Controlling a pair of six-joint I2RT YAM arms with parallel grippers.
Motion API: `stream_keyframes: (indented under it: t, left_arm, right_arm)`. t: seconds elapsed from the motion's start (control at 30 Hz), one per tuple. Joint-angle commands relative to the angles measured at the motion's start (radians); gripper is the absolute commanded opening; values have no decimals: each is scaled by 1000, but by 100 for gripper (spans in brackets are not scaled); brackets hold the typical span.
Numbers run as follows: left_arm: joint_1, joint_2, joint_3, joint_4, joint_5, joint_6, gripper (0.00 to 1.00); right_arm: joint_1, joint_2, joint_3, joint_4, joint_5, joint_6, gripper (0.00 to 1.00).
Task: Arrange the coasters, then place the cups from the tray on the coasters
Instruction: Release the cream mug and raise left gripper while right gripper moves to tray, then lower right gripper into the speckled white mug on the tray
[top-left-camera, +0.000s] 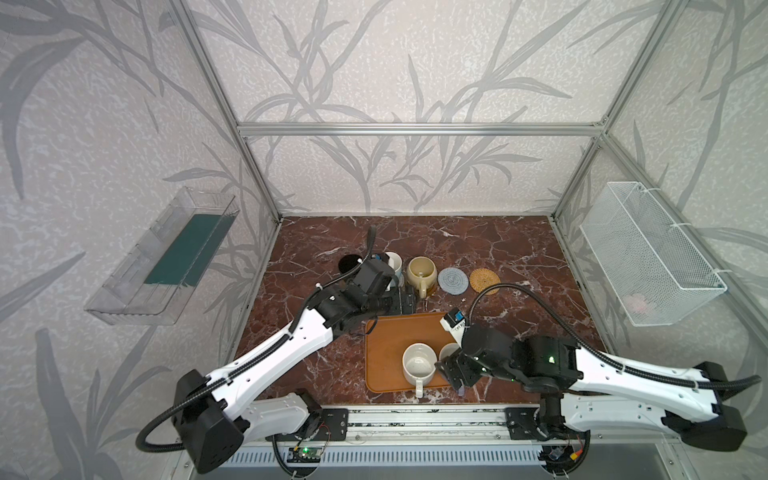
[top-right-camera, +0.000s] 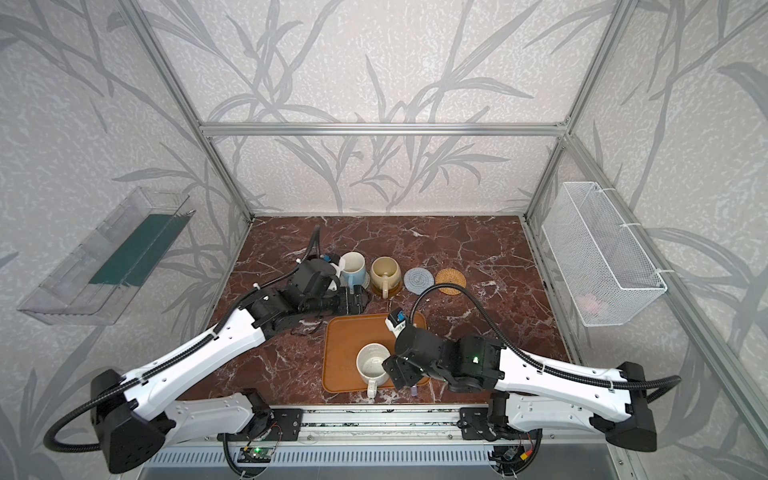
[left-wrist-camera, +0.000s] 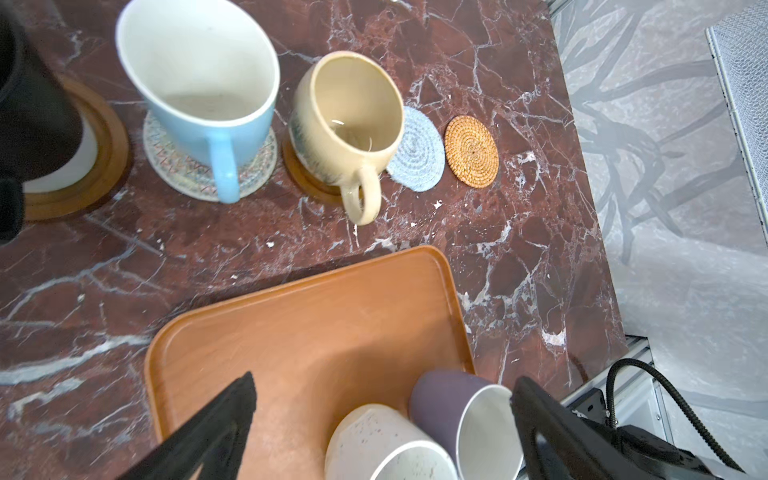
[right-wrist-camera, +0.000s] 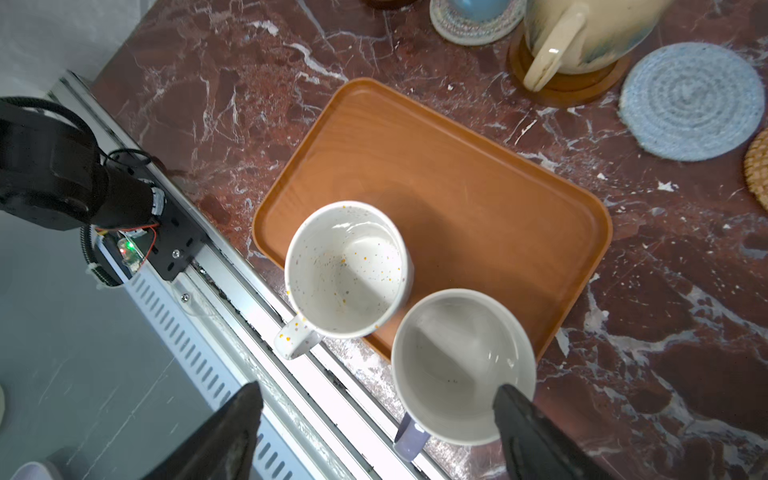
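Plainly, left jaws wide, empty; right jaws wide above lavender cup (right-wrist-camera: 461, 365) beside speckled cup (right-wrist-camera: 345, 270) at tray (right-wrist-camera: 478, 166) front edge

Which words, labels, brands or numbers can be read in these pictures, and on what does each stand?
None can be read.
The speckled white cup, the light blue cup, the tray and the grey-blue coaster show no print.
The circuit board on the front rail may carry markings, but they are too small to read.
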Motion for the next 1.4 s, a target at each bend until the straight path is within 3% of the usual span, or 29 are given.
stream_keyframes:
  t: [0.0,0.17,0.37,0.53,0.7,1.0,1.37]
  left_arm:
    - [6,-76,-41,-37,75,-19,98]
    - [7,-181,-143,-57,107,-80,97]
    - [15,-296,-238,-99,110,-115,97]
    - [19,-324,-271,-119,120,-120,97]
    - [27,-345,-298,-123,110,-125,97]
    - [29,-355,-368,-86,121,-174,96]
    - [28,-322,-410,-41,127,-213,94]
  right_arm:
    - [84,38,27,-13,96,95,80]
    - [196,140,15,94,115,131,77]
    - [238,255,51,80,102,182,70]
    - [238,303,30,158,45,201,61]
    - [239,356,16,233,-8,227,58]
    - [231,446,48,116,72,318,54]
    - [196,519,34,160,123,322,44]
